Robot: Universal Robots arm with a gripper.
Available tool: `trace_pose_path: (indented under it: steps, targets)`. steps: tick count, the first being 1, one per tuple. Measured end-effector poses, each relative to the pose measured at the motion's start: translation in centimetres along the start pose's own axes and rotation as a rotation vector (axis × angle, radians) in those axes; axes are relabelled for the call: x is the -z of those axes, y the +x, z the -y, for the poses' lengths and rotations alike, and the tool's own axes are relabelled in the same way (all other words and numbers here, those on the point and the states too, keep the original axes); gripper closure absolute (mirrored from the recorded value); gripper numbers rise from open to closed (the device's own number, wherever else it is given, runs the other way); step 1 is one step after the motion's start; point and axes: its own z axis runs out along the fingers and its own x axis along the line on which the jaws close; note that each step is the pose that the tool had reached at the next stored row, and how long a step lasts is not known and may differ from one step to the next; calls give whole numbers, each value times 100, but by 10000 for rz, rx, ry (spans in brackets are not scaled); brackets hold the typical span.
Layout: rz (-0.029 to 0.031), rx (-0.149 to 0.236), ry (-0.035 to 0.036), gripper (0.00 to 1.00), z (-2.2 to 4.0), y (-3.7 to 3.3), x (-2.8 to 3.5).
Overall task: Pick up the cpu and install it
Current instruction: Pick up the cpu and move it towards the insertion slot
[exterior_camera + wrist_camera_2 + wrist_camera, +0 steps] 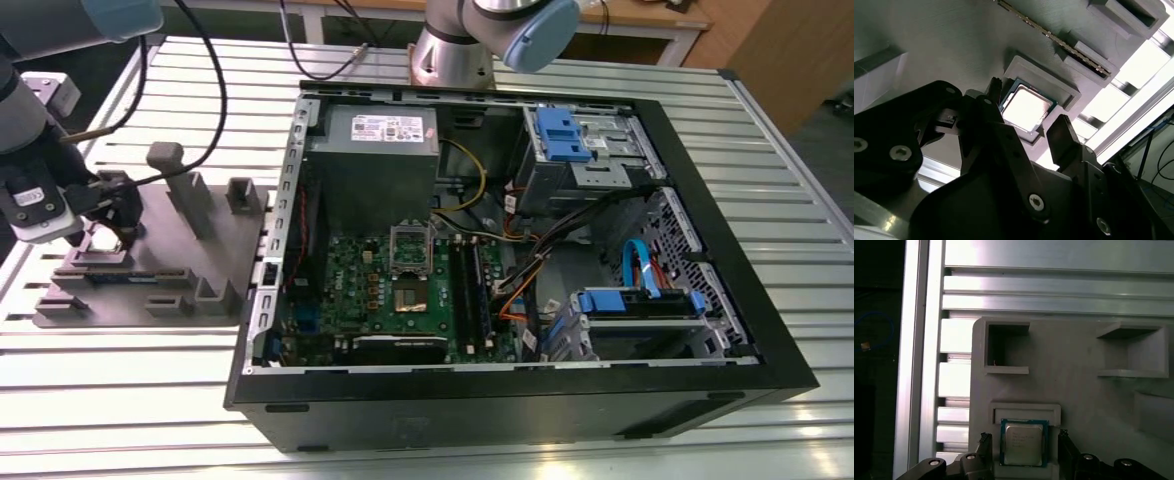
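Grey moulded fixture lies on the slatted aluminium table, at about 9 o'clock from the open computer case in the exterior view. The cpu sits flat in a shallow square pocket of that fixture, silver top facing up, and shows in both wrist views.

The gripper hangs low over the fixture, at about 9 o'clock of the exterior view. Its black fingers are apart and stand one on each side of the cpu. In the first wrist view a narrow strip of grey fixture shows between each finger and the chip's edge, so the cpu is flanked but not clamped. In the second wrist view the gripper likewise straddles the pocket.

Inside the case the green motherboard lies flat, at about 3 o'clock from the gripper and well apart from it.
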Motion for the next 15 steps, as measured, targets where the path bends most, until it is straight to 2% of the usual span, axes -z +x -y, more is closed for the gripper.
trace_pose_path:
  steps: [12,14,15]
  targets:
    - [0,0,-10,36,2,0,-48]
    - [0,0,-10,38,2,0,-53]
    - [-1,0,-11,44,2,0,-53]
